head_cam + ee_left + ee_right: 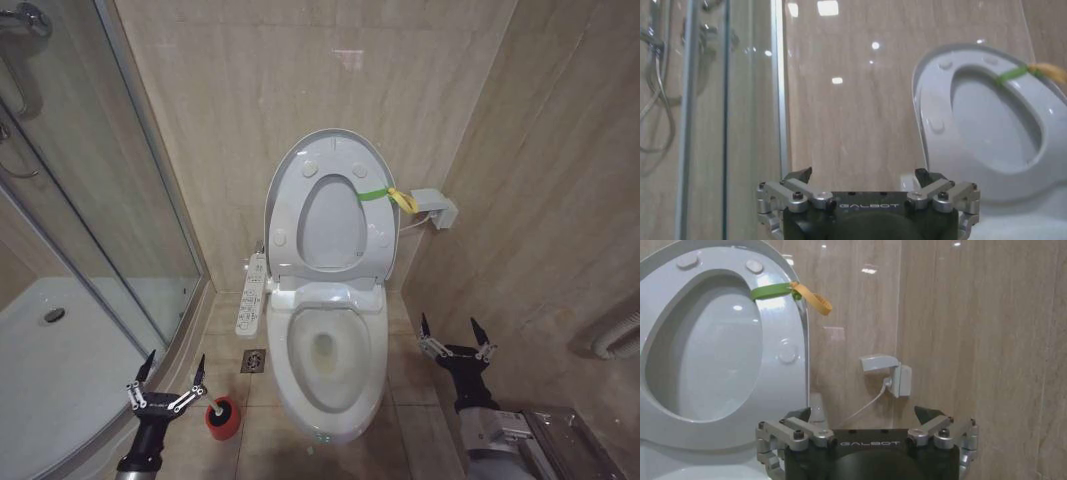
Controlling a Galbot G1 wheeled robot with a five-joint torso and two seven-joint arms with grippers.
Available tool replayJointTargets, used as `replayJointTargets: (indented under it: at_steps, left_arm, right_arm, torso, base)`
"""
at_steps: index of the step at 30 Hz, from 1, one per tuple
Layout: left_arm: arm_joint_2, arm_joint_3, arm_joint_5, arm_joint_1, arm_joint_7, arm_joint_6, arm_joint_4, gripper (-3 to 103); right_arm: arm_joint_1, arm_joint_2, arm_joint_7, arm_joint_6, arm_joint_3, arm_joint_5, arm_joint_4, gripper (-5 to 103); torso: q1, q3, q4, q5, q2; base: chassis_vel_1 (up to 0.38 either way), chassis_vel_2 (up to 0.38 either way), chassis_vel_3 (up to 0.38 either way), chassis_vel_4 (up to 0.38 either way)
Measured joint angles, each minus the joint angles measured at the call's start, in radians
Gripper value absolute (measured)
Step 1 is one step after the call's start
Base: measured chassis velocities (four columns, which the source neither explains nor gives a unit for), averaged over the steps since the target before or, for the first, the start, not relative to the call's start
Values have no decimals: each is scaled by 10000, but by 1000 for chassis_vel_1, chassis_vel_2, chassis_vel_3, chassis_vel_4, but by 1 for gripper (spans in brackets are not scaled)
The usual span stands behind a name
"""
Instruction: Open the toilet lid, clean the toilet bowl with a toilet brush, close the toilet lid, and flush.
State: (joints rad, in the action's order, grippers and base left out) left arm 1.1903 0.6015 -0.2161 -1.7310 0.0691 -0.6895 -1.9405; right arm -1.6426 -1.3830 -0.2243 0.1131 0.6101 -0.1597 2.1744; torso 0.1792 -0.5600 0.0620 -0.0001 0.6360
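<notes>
The toilet lid (335, 225) stands raised against the wall with the ring seat upright in front of it; a green-and-yellow strap (390, 197) hangs at its right edge. Below, the toilet bowl (325, 350) lies uncovered. The toilet brush (222, 406) sits handle-up in its red cup (222, 422) on the floor left of the bowl. My left gripper (175, 362) is open, just left of the brush and apart from it. Right of the bowl, my right gripper (449, 326) is also open and holds nothing. Both wrist views show the lid (997, 125) (707, 365) beyond open fingers.
A glass shower enclosure (120, 200) and white tray (60, 350) fill the left. The buttoned side panel (253, 293) and a floor drain (254, 361) lie between toilet and shower. A wall socket box (435, 207) with a cable sits right of the lid.
</notes>
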Motion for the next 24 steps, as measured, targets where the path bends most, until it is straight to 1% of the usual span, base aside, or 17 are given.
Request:
replayJointTargets:
  at_steps: [2,3,6,7,8,9,11,13,14,16,17,19,20,22,24]
  left_arm:
    - [73,292,-115,-181,43,157,-473,100]
    - [73,292,-115,-181,43,157,-473,100]
    - [183,539,-651,-448,111,647,-1195,100]
    - [226,534,-803,-616,159,875,-1487,100]
    - [226,534,-803,-616,159,875,-1487,100]
    - [250,498,-861,-758,178,1013,-1672,100]
    - [311,197,-894,-1180,228,1418,-2147,100]
    - [401,-199,-922,-1419,638,1981,-2587,102]
    - [401,-199,-922,-1419,638,1981,-2587,102]
    - [501,-532,-832,-1420,1326,2921,-2961,102]
    - [501,-532,-832,-1420,1326,2921,-2961,102]
    - [521,-550,-592,-1323,1481,3350,-2991,102]
    - [513,-481,-515,-1280,1465,3468,-2973,98]
    - [488,-366,-493,-1240,1411,3541,-2925,98]
    - [434,-31,-567,-1137,1049,3566,-2728,98]
  right_arm:
    - [0,0,0,0,0,0,0,100]
    - [0,0,0,0,0,0,0,100]
    - [0,0,0,0,0,0,1,100]
    - [0,0,0,0,0,0,1,100]
    - [0,0,0,0,0,0,1,100]
    - [0,0,0,0,0,0,0,100]
    - [0,0,0,0,0,0,0,100]
    - [0,0,0,0,0,0,1,100]
    - [0,0,0,0,0,0,1,100]
    - [0,0,0,0,0,0,1,100]
    - [0,0,0,0,0,0,1,100]
    - [0,0,0,0,0,0,1,100]
    - [0,0,0,0,0,0,1,100]
    - [0,0,0,0,0,0,1,100]
    - [0,0,0,0,0,0,1,100]
  torso:
    - [0,0,0,2,0]
    - [0,0,0,2,0]
    - [0,0,0,2,0]
    - [0,0,2,1,0]
    - [0,0,2,1,0]
    - [0,0,1,1,0]
    - [0,0,-1,3,0]
    - [0,0,-3,3,0]
    - [0,0,-3,3,0]
    - [0,0,1,2,0]
    - [0,0,1,2,0]
    - [1,0,2,1,0]
    - [1,0,1,0,0]
    - [2,0,1,2,0]
    - [2,0,1,1,0]
  base:
    - [0,0,0,0]
    - [0,0,0,0]
    - [0,0,0,0]
    - [0,0,0,0]
    - [0,0,0,0]
    - [0,0,0,0]
    - [0,0,0,0]
    - [0,0,0,0]
    - [0,0,0,0]
    - [0,0,0,0]
    - [0,0,0,0]
    - [0,0,0,0]
    - [0,0,0,0]
    - [0,0,0,0]
    - [0,0,0,0]
